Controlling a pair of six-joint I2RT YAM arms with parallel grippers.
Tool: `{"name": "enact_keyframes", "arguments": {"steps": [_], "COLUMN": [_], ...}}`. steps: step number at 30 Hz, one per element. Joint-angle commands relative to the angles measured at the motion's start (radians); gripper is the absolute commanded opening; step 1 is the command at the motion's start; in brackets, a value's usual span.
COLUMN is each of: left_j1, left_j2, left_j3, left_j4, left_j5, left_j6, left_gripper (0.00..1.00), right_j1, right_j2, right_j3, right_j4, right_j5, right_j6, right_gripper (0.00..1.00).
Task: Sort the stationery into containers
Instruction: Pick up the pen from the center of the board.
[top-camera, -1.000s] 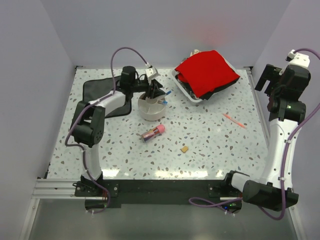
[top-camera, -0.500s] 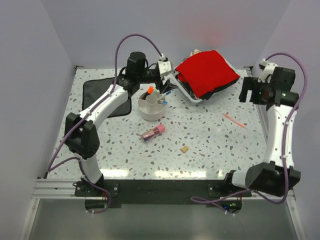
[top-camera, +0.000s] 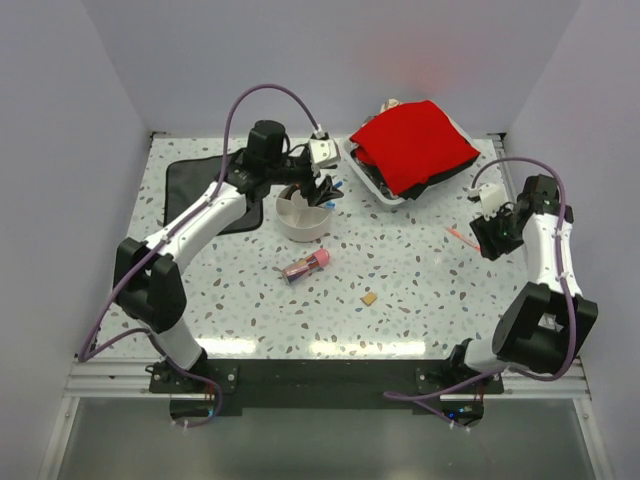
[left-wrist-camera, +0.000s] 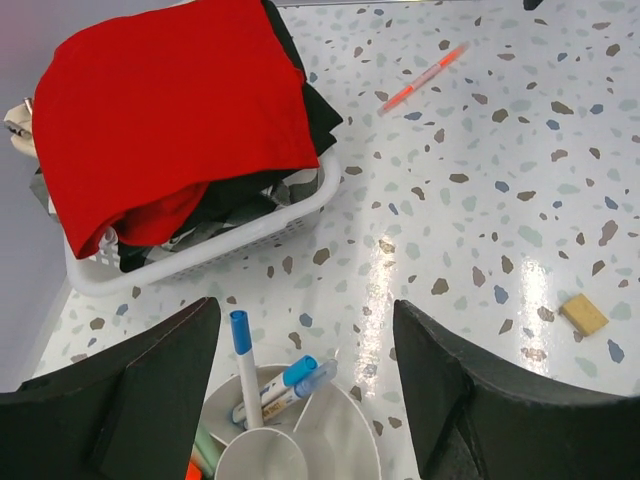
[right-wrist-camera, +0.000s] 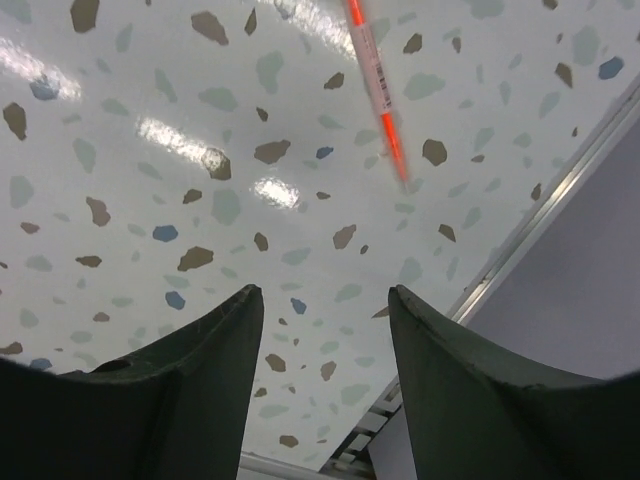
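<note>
Hovering over the bowl toward the far edge of the bench, the left gripper stands wide and empty; a careless descent could knock the pens standing inside. A stick and an eraser lie mid-bench. Near the right edge, the right gripper, fingers apart and empty, faces the orange pen lying ahead; closing off-line could flick it away.

We find open tabletop around the eraser; the pink-capped stick lies at its ten o'clock, and the white tray crowds the bowl at two o'clock.
</note>
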Motion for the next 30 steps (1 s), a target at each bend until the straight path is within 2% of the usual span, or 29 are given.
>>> {"name": "enact_keyframes", "arguments": {"steps": [1, 3, 9, 16, 22, 30], "left_j1": [-0.003, -0.006, -0.017, -0.018, -0.018, -0.018], "left_j2": [-0.055, -0.049, 0.01, 0.086, 0.157, 0.181], "left_j3": [-0.006, -0.002, 0.058, 0.146, 0.23, 0.253], "left_j4": [-0.038, -0.041, -0.06, -0.08, -0.124, -0.12], "left_j5": [-0.037, -0.043, -0.066, -0.069, -0.071, -0.071], "left_j6": [0.044, 0.041, 0.024, -0.004, -0.031, -0.06], "left_gripper": [0.75, 0.75, 0.75, 0.75, 0.75, 0.75], "right_j1": [-0.029, -0.031, -0.04, -0.043, -0.041, -0.041], "right_j2": [0.08, 0.155, 0.302, 0.4, 0.41, 0.416], "right_j3": [0.004, 0.033, 0.102, 0.122, 0.088, 0.053], "right_j4": [0.127, 0.153, 0.191, 0.21, 0.179, 0.185], "right_j5": [-0.057, -0.053, -0.054, -0.047, -0.062, -0.051], "right_j6": [-0.201, -0.226, -0.298, -0.35, -0.408, -0.405], "right_gripper": [0.48, 0.45, 0.47, 0.47, 0.44, 0.42]}}
